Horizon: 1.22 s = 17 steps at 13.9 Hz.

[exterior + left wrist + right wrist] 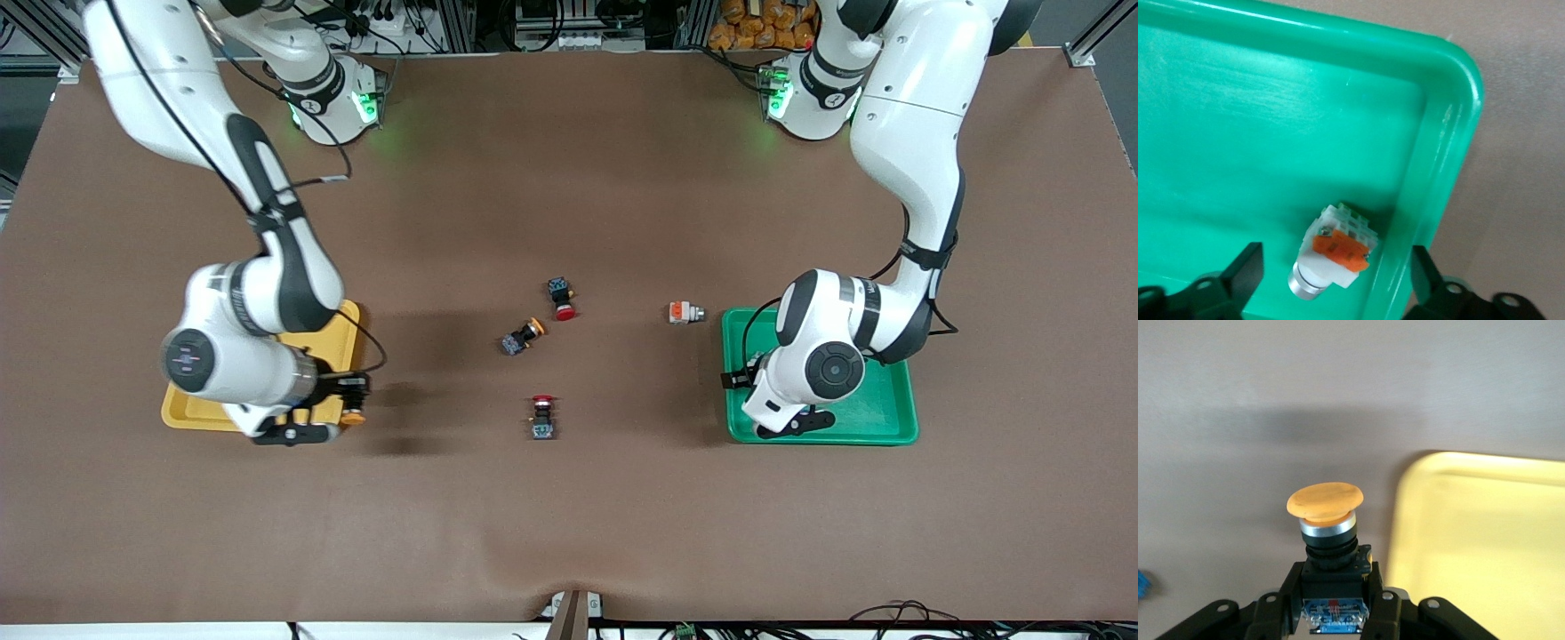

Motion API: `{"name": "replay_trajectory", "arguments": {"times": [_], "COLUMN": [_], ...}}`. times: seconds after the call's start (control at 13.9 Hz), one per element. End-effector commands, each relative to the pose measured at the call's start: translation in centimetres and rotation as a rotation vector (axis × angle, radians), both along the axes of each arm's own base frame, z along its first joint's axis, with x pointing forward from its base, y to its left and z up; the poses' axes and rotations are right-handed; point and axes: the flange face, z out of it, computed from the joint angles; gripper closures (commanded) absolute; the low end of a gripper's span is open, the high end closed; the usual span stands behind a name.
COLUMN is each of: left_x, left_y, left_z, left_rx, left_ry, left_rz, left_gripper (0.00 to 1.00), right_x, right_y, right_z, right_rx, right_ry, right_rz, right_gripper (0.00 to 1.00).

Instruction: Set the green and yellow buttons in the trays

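**Two arms at their trays: one carrying a yellow-capped button, one just letting a white-bodied button go**

At the right arm's end of the table, the right gripper (348,402) hangs just over the edge of the yellow tray (182,411) that faces the table's middle. Its fingers are clamped on the black body of a yellow-capped button (1325,520), whose cap points away from the wrist. In the right wrist view the tray lies just beside the held button, not yet under it. This step looks like a carry; the next move calls for a short shift over the tray floor before the fingers part.

Between the two grippers, four buttons lie on the brown table (569,516): another yellow-capped button (523,337), a red-capped button (561,298) close above it, a second red-capped button (542,417) nearer the front camera, and a white-bodied button (685,312) just beside the green tray.

At the left arm's end, the left gripper (1338,280) hovers low over the green tray (889,418) with its fingers spread wide. Directly between them a white button with an orange block (1335,250) rests on the tray floor, close against the rim. This placing appears done; the next move calls for lifting clear and going for the white-bodied button outside the tray.
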Motion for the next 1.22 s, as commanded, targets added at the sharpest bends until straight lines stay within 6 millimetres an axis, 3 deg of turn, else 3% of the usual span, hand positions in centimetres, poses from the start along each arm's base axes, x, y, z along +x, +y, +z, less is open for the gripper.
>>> {"name": "replay_trajectory", "arguments": {"times": [0.0,0.22,0.57,0.65,0.72,0.79,1.15], "left_x": [-0.5,-2.1,-6.4,-7.0,-7.9,-8.3,-11.3], "left_y": [-2.1,-6.3,-10.6,-11.3,-12.5,-12.5,-11.9], "left_z": [2.5,3.1,3.5,3.4,3.2,2.9,0.6], "left_rx": [-0.004,-0.009,0.009,-0.001,-0.006,0.000,-0.005], "left_ry": [-0.025,-0.020,-0.021,-0.014,-0.010,-0.010,-0.063], "left_rz": [0.015,0.101,-0.102,-0.119,-0.142,-0.151,-0.193], "left_gripper": [0.00,0.00,0.00,0.00,0.00,0.00,0.00], "right_x": [-0.4,-0.9,-2.5,-2.8,-3.0,-2.9,-0.8], "right_y": [-6.3,-13.0,-23.2,-24.5,-24.9,-24.3,-15.7], "right_z": [1.6,1.3,0.0,-1.0,-1.3,-1.5,-2.9], "right_rx": [-0.005,0.019,0.033,0.041,0.046,0.049,0.027], "right_ry": [0.022,0.046,0.071,0.081,0.085,0.088,0.113], "right_rz": [0.059,0.082,0.106,0.117,0.123,0.116,0.089], "right_gripper": [0.89,0.89,0.87,0.70,0.22,0.00,0.00]}}
